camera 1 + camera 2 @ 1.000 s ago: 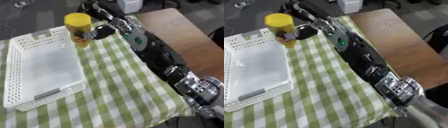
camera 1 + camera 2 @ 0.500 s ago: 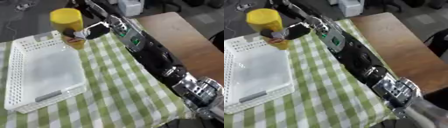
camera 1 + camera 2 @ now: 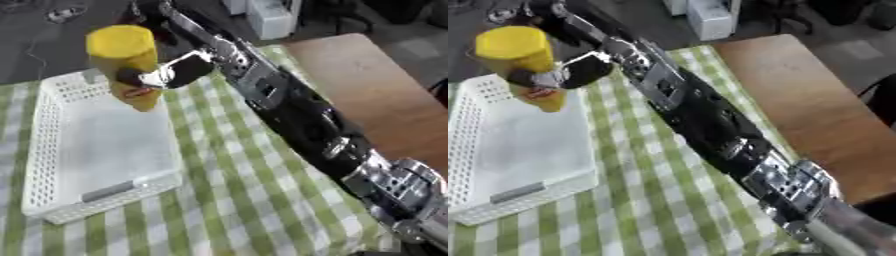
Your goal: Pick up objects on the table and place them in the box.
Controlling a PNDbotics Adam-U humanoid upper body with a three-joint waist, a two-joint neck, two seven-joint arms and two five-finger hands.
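Your right arm (image 3: 297, 117) runs from the lower right of the frame to the upper left as a chain of mostly black, glossy segments. Near the lower right you see a bulky silver joint (image 3: 398, 185) with round metal faces and dark recesses. Midway up, a grey panel (image 3: 255, 82) sits on the black casing with a dark square recess in it. Your right hand (image 3: 171, 75) at the upper left is black with silver metal parts.

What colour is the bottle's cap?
Yellow: the bottle has a yellow cap, clearest in the left eye view.
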